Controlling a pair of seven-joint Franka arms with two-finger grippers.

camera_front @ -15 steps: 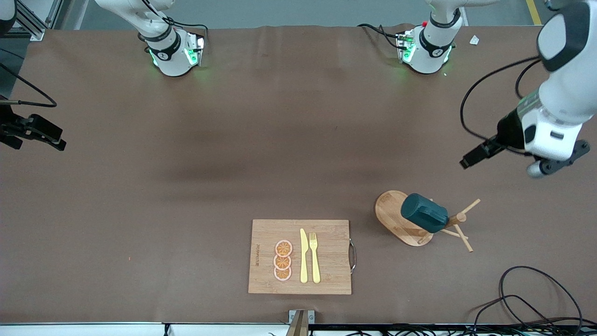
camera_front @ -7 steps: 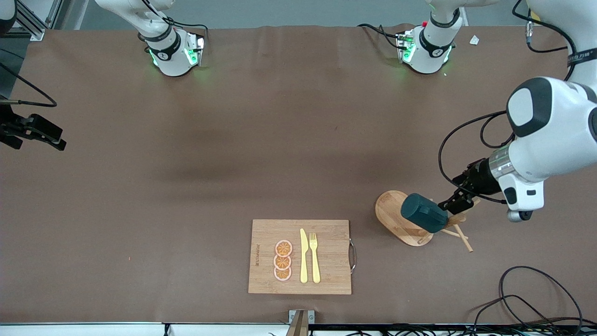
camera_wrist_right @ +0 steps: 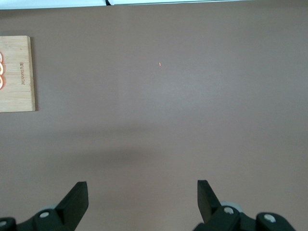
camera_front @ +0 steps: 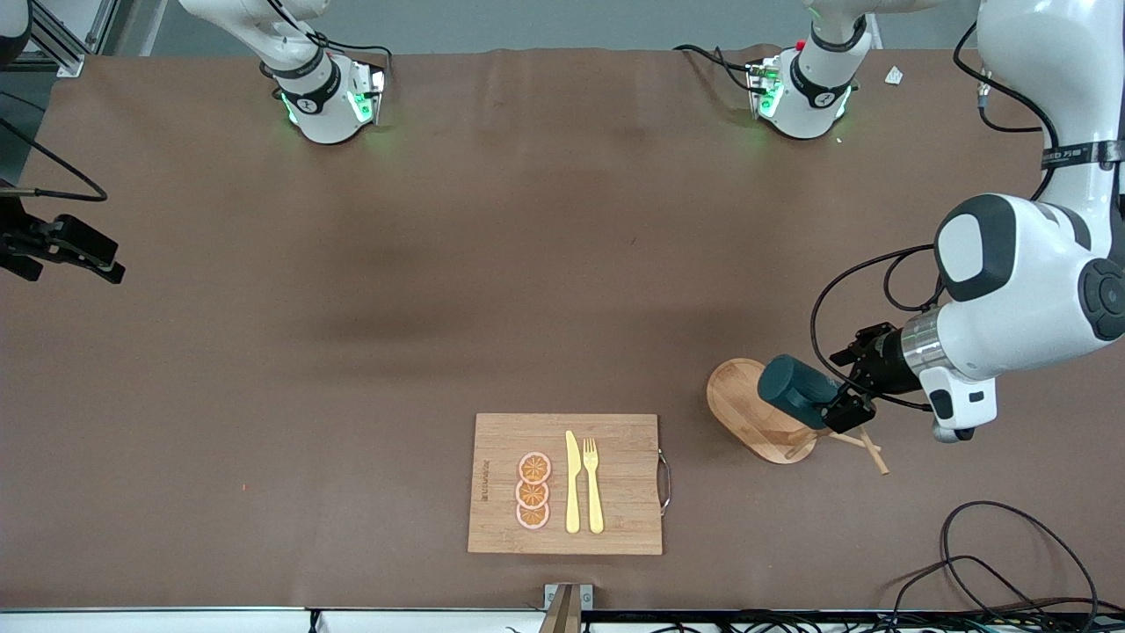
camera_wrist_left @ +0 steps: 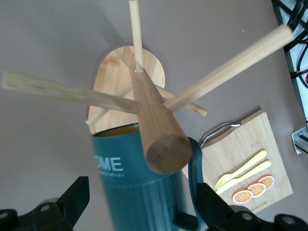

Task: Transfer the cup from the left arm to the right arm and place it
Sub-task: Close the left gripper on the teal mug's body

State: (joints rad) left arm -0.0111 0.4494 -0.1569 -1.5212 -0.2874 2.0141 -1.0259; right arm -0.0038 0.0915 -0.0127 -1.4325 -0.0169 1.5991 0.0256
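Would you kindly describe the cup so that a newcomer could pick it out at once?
Find the bamboo cutting board near the front camera, then look toward the left arm's end of the table for the wooden peg rack. The cup hangs tilted on one of its pegs: the only dark teal thing there, ribbed, between the left gripper's open jaws.

We see a big table (camera_front: 492,264) w/ a brown matte cover, faint creases near its top edge. A bamboo cutting board (camera_front: 615,483) sits on it toward our camera's edge; black cables (camera_front: 993,563) coil on the table nr that same edge, toward the left arm's end from the board. Above the table's top edge: grey floor strip (camera_front: 545,22) w/ a yellow line (camera_front: 1002,22). Light is even, soft shadows
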